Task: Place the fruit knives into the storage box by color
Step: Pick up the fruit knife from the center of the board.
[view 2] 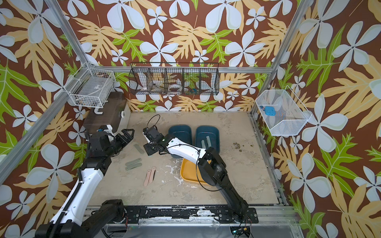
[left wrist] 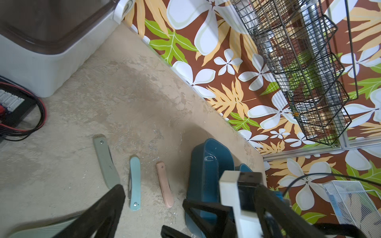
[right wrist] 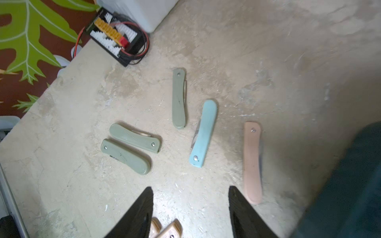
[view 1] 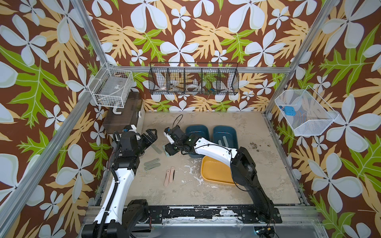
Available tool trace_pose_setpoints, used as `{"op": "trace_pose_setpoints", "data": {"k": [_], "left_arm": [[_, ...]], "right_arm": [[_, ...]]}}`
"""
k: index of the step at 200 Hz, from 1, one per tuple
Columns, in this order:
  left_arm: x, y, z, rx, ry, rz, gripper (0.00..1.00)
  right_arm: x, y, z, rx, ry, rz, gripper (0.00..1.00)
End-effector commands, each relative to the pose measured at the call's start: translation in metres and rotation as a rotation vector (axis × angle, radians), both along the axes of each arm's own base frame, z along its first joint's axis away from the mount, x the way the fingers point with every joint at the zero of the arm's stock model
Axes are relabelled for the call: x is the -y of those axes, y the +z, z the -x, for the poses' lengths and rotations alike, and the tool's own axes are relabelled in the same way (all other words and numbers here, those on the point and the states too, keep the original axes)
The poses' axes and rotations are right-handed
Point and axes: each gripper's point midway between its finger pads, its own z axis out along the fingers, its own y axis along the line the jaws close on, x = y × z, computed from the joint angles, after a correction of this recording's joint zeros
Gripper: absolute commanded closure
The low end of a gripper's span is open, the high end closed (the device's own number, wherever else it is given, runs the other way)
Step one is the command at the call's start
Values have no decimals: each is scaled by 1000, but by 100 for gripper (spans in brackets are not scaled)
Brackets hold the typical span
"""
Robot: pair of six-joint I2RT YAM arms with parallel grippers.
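Three grey-green fruit knives (right wrist: 179, 99) (right wrist: 135, 138) (right wrist: 125, 156) lie on the table beside a light blue one (right wrist: 203, 134) and a pink one (right wrist: 252, 162). Two more pink knives (view 1: 168, 177) lie nearer the front. My right gripper (right wrist: 190, 189) hangs open above bare table between the blue and pink knives, holding nothing. My left gripper (view 1: 150, 136) is open and empty, just left of them. Two dark teal storage boxes (view 1: 189, 128) (view 1: 234, 131) stand behind; the right one holds two pale bluish knives (view 1: 223, 141).
A yellow tray (view 1: 210, 171) sits in front of the boxes, partly under my right arm. A lidded white bin (view 1: 121, 115) fills the back left corner, with a wired connector block (right wrist: 115, 35) beside it. Wire baskets (view 1: 193, 79) hang on the walls.
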Motion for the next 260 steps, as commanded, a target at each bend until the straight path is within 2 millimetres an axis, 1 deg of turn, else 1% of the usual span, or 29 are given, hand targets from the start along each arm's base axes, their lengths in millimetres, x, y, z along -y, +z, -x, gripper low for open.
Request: {"op": "trace_pose_setpoints", "data": {"k": [1, 23, 43, 62, 92, 140, 164, 212, 260], "left_arm": [[-1, -3, 2, -2, -12, 3, 0], [-4, -8, 4, -12, 7, 11, 0], [-9, -8, 7, -7, 40, 10, 0], [-12, -7, 9, -1, 59, 9, 0], [-12, -11, 10, -11, 65, 15, 0], [-10, -13, 13, -15, 59, 24, 0], [-10, -16, 15, -21, 59, 26, 0], [-9, -15, 15, -18, 57, 29, 0], [-9, -15, 15, -18, 58, 32, 0]], "right_arm": [[0, -20, -1, -18, 6, 45, 42], [-4, -36, -6, -13, 3, 69, 43], [-8, -45, -12, 13, 1, 82, 43], [-12, -49, -18, 36, 2, 85, 43], [-18, -57, -24, 47, -3, 79, 43], [-23, -77, -33, 62, -20, 91, 43], [-25, -85, -33, 56, -18, 90, 44], [-25, -98, -32, 46, -20, 103, 45], [-22, -108, -32, 106, -35, 180, 47]]}}
